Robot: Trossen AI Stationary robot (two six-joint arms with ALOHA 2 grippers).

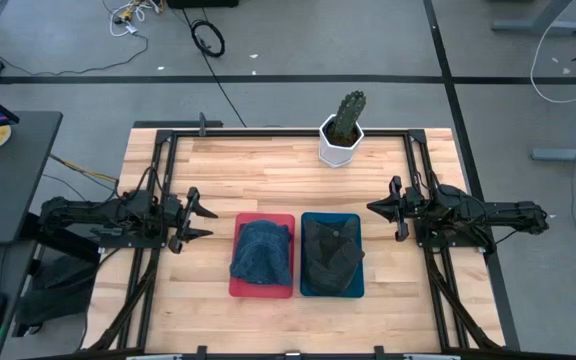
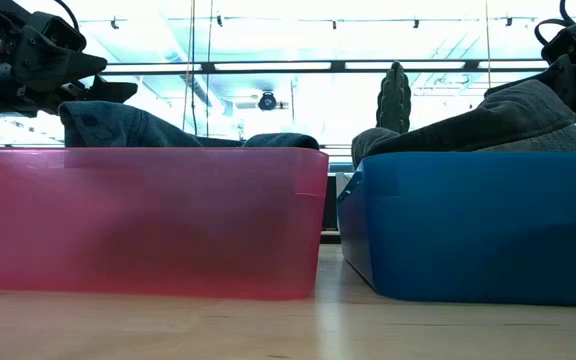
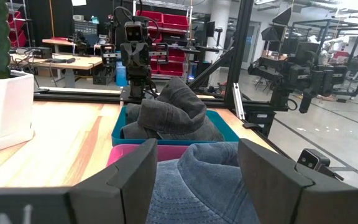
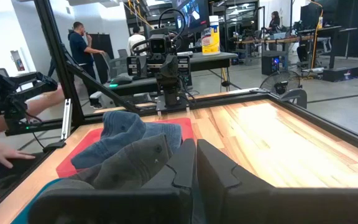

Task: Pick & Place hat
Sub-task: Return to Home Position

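The blue cap (image 1: 261,250) lies in the red bin (image 1: 268,218), the dark cap (image 1: 331,252) in the blue bin (image 1: 328,217); left gripper (image 1: 212,222), fingers apart, and right gripper (image 1: 373,208), fingers together, should draw home level, clear of both rims.

The floor is smooth grey concrete (image 1: 298,40) with a looped black cable (image 1: 208,38) on it. A dark desk (image 1: 13,170) stands beside the light wooden counter (image 1: 268,170). Farther back are bright glass windows (image 2: 298,40), red wall bins (image 3: 173,25) and a person in a dark shirt (image 4: 79,43).
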